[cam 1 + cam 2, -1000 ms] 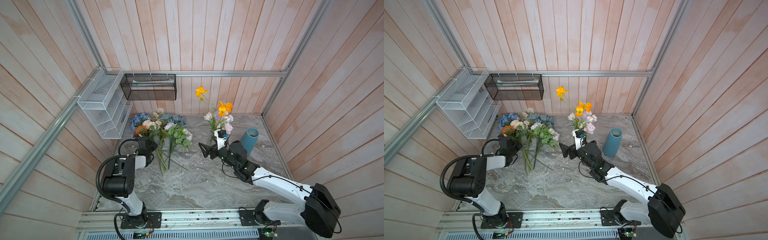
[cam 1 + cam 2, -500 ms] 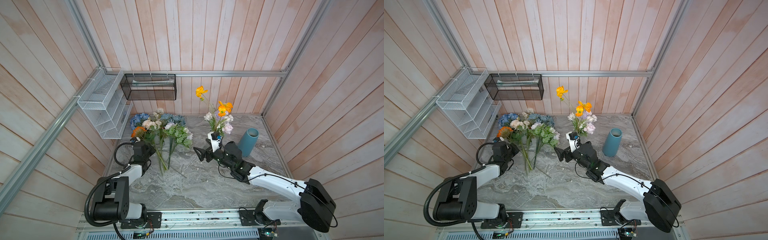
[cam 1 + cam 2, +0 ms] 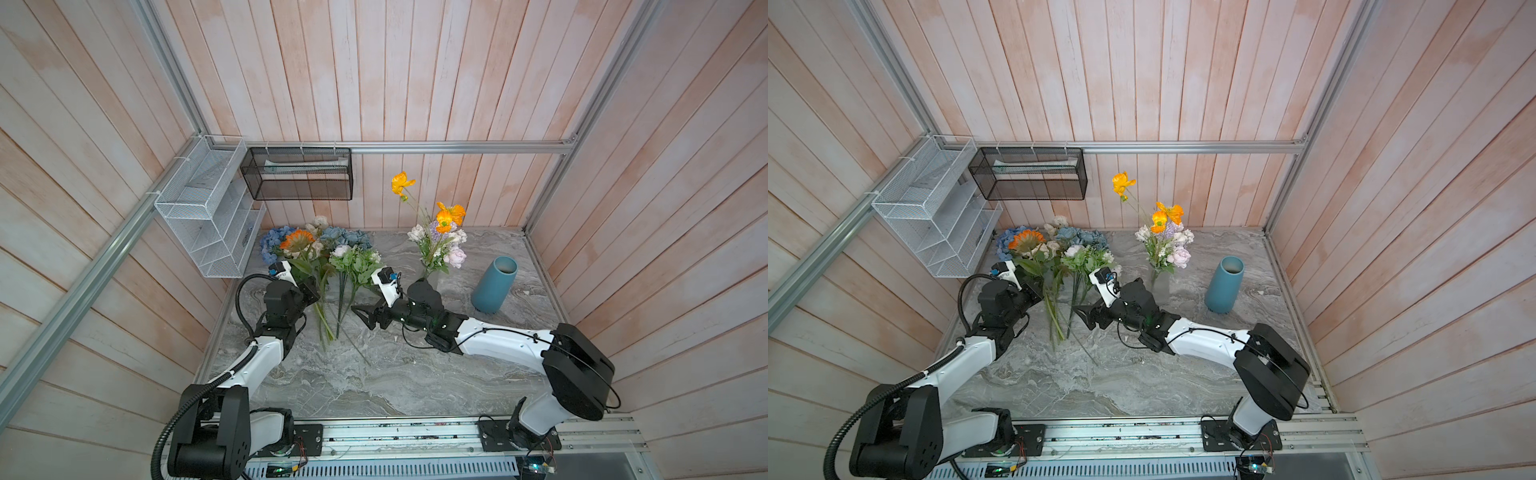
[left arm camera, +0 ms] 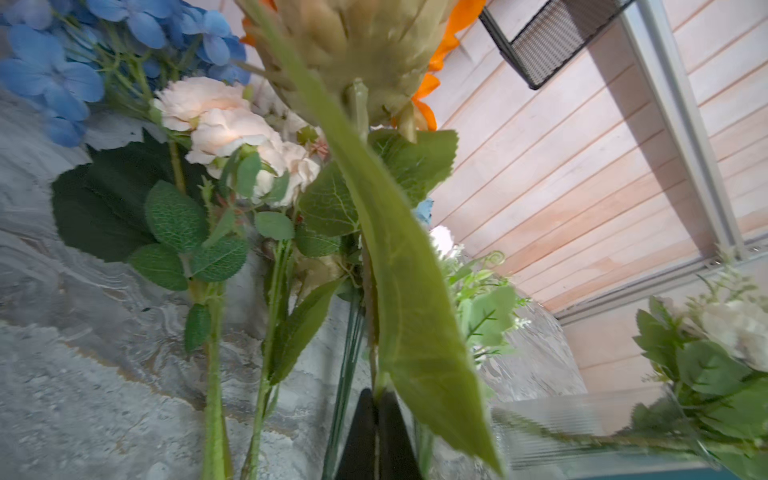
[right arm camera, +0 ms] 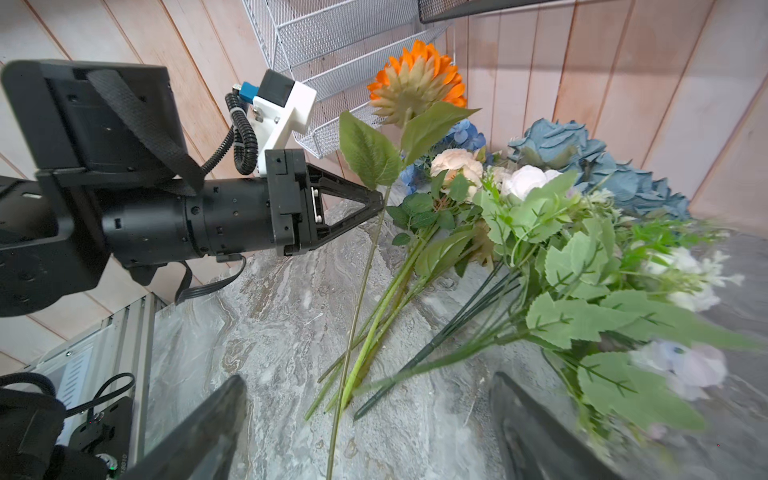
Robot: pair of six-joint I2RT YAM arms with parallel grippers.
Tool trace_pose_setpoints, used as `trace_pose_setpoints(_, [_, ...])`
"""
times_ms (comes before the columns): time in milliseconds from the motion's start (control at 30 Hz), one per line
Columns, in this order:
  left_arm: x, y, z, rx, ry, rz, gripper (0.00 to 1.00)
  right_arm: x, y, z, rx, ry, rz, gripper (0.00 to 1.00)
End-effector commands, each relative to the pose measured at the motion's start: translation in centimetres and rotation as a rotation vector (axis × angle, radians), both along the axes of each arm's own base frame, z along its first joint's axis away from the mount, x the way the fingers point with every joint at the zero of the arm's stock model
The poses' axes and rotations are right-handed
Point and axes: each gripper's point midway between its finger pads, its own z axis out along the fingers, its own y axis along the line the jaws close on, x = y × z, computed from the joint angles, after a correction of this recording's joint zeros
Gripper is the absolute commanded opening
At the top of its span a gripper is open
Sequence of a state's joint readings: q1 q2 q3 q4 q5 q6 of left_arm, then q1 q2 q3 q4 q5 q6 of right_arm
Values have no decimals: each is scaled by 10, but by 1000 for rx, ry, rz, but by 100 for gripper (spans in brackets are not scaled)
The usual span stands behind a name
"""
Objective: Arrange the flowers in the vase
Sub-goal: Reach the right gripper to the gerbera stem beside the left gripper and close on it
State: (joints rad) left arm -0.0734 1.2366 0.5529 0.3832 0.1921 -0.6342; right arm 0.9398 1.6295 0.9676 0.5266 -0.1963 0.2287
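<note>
The left gripper (image 5: 376, 201) is pinching the thin stem of an orange sunflower (image 5: 415, 79), with its jaws closed tight on it just under the two big leaves. The sunflower is hanging tilted above the back-left part of the table (image 3: 374, 386). Its head is pointing up and toward the back-left corner, and its long stem is running down toward the front edge. I cannot tell if the low end is touching the marble.

The other flowers (image 3: 336, 257) are lying in a heap near the back-left corner: blue hydrangeas, pale roses and green sprays. All heads are pointing toward the back edge and all stems toward the front edge. The right gripper (image 3: 359, 313) is hovering just beside the ends of these stems and is pointing toward the left edge. Its jaws are standing wide apart and are holding nothing.

A clear glass vase (image 3: 1160, 284) is standing upright near the middle of the back edge, partly hidden behind the right arm. It is carrying orange poppies (image 3: 449, 214) with white and lilac blooms, all standing up. A blue vase (image 3: 494, 286) is standing upright near the right edge, with its mouth facing upward.

A white wire rack (image 3: 195, 199) is hanging on the left wall. A black mesh basket (image 3: 299, 183) on the back wall is holding something pale and flat that I cannot make out
</note>
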Motion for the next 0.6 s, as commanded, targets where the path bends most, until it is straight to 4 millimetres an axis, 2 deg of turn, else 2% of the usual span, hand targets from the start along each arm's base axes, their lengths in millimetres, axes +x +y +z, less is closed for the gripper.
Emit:
trace_pose_setpoints(0, [0, -16, 40, 20, -127, -82, 0, -4, 21, 11, 52, 5, 66, 88])
trace_pose_setpoints(100, [-4, -22, 49, 51, -164, -105, 0, 1, 34, 2, 48, 18, 83, 87])
trace_pose_setpoints(300, [-9, -28, 44, 65, -164, -130, 0, 16, 58, -24, -2, 49, 94, 82])
trace_pose_setpoints(567, [-15, -38, 42, 41, -176, -151, 0, 24, 73, -45, -8, 115, 95, 79])
